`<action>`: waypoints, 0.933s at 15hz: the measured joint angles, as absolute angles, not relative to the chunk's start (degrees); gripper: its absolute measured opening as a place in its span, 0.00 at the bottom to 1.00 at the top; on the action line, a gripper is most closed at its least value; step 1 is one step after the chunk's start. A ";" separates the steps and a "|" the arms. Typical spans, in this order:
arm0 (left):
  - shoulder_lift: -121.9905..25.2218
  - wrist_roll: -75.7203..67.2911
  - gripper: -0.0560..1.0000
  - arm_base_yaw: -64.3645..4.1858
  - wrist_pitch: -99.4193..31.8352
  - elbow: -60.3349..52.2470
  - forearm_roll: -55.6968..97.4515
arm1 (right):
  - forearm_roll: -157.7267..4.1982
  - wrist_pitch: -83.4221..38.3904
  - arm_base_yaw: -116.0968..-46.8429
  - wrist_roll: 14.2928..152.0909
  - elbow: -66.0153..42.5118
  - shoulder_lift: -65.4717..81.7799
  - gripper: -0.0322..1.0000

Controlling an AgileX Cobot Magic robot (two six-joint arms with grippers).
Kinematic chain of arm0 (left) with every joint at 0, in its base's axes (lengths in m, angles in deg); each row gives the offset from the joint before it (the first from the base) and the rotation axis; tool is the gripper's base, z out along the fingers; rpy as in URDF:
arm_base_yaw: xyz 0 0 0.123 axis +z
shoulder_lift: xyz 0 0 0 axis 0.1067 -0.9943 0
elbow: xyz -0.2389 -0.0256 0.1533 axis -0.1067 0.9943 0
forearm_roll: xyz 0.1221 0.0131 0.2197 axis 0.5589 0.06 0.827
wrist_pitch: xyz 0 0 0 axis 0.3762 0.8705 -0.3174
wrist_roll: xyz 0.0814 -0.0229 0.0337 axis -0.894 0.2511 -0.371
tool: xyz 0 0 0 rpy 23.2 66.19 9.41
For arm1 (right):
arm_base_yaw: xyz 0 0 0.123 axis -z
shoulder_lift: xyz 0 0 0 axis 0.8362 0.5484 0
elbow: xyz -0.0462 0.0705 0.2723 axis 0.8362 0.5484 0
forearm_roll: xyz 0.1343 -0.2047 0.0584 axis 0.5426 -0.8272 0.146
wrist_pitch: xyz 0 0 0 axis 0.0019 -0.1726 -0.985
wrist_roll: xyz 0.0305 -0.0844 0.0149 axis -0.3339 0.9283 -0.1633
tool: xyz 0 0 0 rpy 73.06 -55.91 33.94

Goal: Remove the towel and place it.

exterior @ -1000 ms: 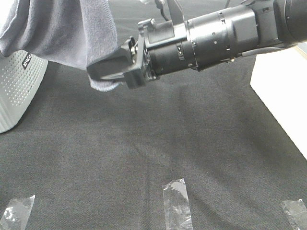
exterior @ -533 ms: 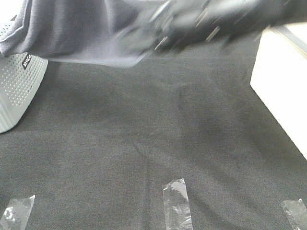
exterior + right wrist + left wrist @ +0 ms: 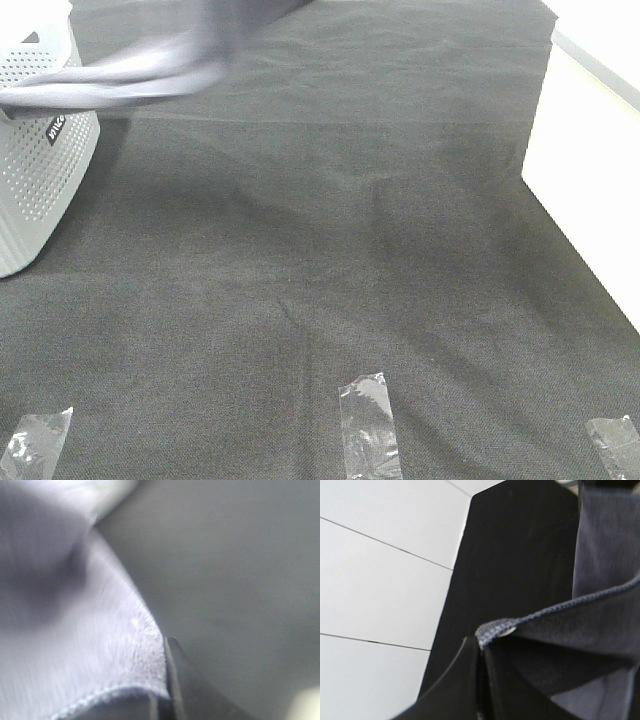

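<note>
High cam: towel (image 3: 150, 70) is a blurred streak up over the basket (image 3: 45, 150), no arms in shot. Left wrist cam: left gripper (image 3: 480, 650) pinched tight on the hem corner, cloth hanging limp. Right wrist cam, blurry: right gripper (image 3: 162, 700) looks clamped on the hem too. Soft, light, floppy stuff; hem's prob. the best hold.

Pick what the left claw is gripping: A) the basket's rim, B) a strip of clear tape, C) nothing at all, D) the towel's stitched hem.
D: in the left wrist view, the hemmed corner of the towel is pinched at the tip of the left claw.
</note>
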State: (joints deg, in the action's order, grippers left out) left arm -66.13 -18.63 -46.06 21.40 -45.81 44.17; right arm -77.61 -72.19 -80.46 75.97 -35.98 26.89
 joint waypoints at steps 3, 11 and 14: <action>-69.79 -16.16 0.05 -42.34 9.94 -45.81 45.26 | -93.94 -76.09 -80.46 69.78 -50.25 30.90 0.05; -76.33 -12.84 0.05 -33.06 -15.50 -45.81 45.26 | -108.44 -50.82 -80.46 66.63 -60.10 36.12 0.05; -79.31 -10.78 0.05 -29.62 -28.05 -45.81 45.15 | -108.84 -38.73 -80.46 65.49 -60.10 39.72 0.05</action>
